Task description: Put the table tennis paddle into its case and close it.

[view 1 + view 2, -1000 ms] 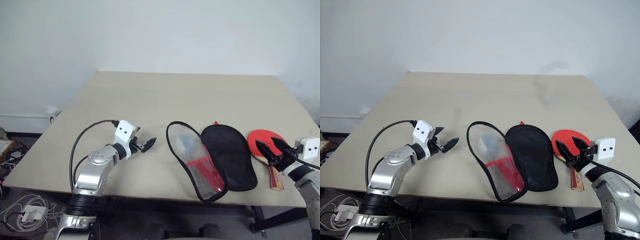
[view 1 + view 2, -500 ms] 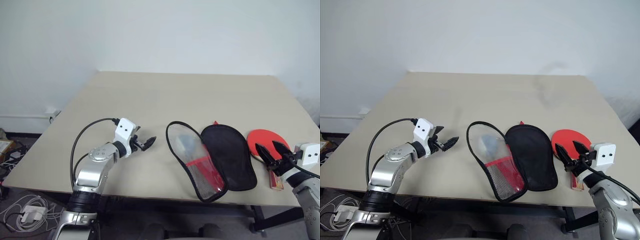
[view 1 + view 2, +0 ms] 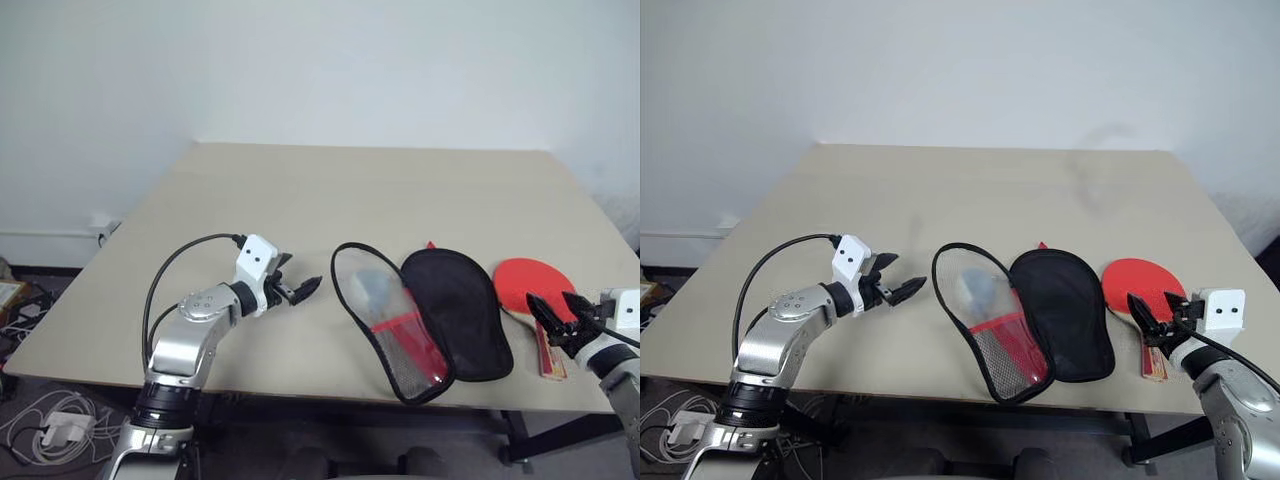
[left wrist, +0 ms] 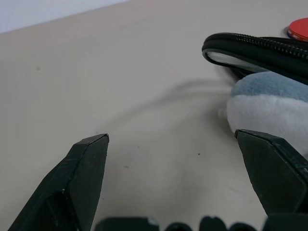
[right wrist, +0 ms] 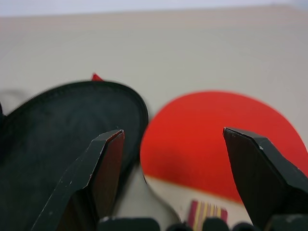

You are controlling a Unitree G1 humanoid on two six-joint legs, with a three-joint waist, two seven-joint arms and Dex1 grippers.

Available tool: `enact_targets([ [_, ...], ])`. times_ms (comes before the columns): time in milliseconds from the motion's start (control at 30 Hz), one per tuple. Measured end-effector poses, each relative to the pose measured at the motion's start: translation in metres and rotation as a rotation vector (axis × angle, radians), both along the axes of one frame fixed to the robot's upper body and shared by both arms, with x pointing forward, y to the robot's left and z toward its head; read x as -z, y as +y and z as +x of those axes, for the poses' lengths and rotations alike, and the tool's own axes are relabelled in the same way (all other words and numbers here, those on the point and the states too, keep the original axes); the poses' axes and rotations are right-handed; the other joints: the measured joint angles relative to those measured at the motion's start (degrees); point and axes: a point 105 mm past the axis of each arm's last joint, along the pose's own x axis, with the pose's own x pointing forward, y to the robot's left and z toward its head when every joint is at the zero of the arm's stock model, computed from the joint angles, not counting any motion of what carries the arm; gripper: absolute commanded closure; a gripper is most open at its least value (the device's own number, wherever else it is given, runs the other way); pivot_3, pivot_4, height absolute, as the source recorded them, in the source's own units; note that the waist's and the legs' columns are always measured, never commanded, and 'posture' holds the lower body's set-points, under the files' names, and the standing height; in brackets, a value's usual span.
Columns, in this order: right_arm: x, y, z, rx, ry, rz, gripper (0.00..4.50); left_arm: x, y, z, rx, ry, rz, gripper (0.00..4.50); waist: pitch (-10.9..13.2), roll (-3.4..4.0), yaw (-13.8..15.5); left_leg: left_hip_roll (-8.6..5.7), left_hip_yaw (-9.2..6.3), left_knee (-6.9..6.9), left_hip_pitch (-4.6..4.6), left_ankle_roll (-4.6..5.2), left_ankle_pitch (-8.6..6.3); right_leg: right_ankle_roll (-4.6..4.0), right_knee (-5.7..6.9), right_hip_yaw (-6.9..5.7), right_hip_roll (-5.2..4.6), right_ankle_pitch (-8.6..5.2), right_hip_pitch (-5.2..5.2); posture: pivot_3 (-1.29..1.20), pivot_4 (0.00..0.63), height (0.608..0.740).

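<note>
- The table tennis paddle point(image 3: 1140, 290) lies flat on the table point(image 3: 970, 190) near its right front edge, red face up, wooden handle point(image 3: 1153, 358) pointing toward the robot; it sits just beside the open case point(image 3: 1025, 318), which is spread in two halves, black lining up on the right and mesh-and-clear half on the left
- The right gripper point(image 3: 1153, 322) hovers over the handle end with its jaws spread and nothing between them; a grasp low on the flat handle risks the fingers skidding on the tabletop and nudging the paddle off the near edge
- If the jaws close across the blade's neck instead of the handle, the paddle may pivot and swing when lifted
- The left gripper point(image 3: 303, 291) hangs left of the case, jaws spread wide and empty; in the left wrist view a grey-and-white soft object point(image 4: 269, 108) rests by the case's zip rim point(image 4: 250, 45)
- Sliding the paddle in could shove the loose case sideways unless that left gripper pins it
- The floppy upper half may fold wrongly, leaving the zip misaligned for closing
</note>
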Motion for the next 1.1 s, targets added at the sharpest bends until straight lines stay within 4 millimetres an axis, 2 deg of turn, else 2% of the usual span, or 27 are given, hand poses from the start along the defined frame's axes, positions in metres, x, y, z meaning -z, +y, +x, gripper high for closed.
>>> enact_targets([
  [300, 0.027, -0.007, -0.019, 0.031, 0.220, 0.036, 0.95, 0.008, -0.001, -0.006, 0.004, 0.032, 0.004, 0.00, 0.01, -0.01, 0.06, 0.00, 0.01, 0.01, 0.00, 0.01, 0.00, 0.00, 0.00, 0.01, 0.00, 0.00, 0.01, 0.00, 0.000, 0.716],
  [500, 0.039, -0.017, -0.026, 0.103, 0.358, 0.033, 0.95, 0.012, -0.010, -0.009, 0.029, 0.043, -0.001, 0.00, 0.01, -0.02, 0.07, -0.01, 0.02, 0.01, -0.01, 0.01, 0.00, 0.00, -0.01, 0.00, -0.01, 0.00, 0.01, 0.00, 0.000, 0.716],
  [667, 0.040, -0.020, -0.020, 0.125, 0.409, 0.004, 0.95, 0.014, -0.018, -0.010, 0.046, 0.046, -0.013, 0.00, 0.00, -0.06, 0.07, -0.01, 0.03, 0.03, 0.01, 0.01, 0.00, 0.00, -0.02, 0.00, -0.01, 0.00, 0.05, 0.00, 0.000, 0.716],
  [767, 0.042, -0.020, -0.014, 0.136, 0.426, -0.004, 1.53, 0.014, -0.020, -0.010, 0.048, 0.047, -0.015, 0.00, -0.05, -0.34, 0.01, 0.00, 0.01, 0.06, 0.03, 0.01, 0.00, 0.00, -0.01, -0.01, 0.00, 0.00, 0.08, 0.00, 0.000, 0.716],
  [900, 0.048, -0.016, -0.006, 0.121, 0.459, -0.012, 2.81, 0.015, -0.020, -0.011, 0.046, 0.048, -0.013, 0.00, -0.12, -0.99, -0.25, 0.00, 0.01, 0.12, 0.20, 0.02, -0.01, 0.00, -0.07, -0.01, 0.00, 0.00, 0.25, 0.00, 0.000, 0.716],
  [967, 0.050, -0.017, -0.004, 0.130, 0.466, -0.030, 3.26, 0.017, -0.020, -0.012, 0.045, 0.053, -0.014, 0.00, -0.16, -1.27, -0.32, -0.02, 0.01, 0.21, 0.24, 0.06, -0.03, 0.00, -0.12, -0.01, -0.02, 0.00, 0.32, 0.00, 0.000, 0.716],
  [1100, 0.050, -0.020, -0.003, 0.138, 0.467, -0.031, 3.36, 0.019, -0.017, -0.013, 0.034, 0.057, -0.009, 0.00, -0.16, -1.49, -0.29, -0.05, 0.00, 0.28, 0.24, 0.10, -0.06, 0.01, -0.13, -0.01, -0.06, 0.01, 0.33, 0.00, 0.000, 0.716],
])
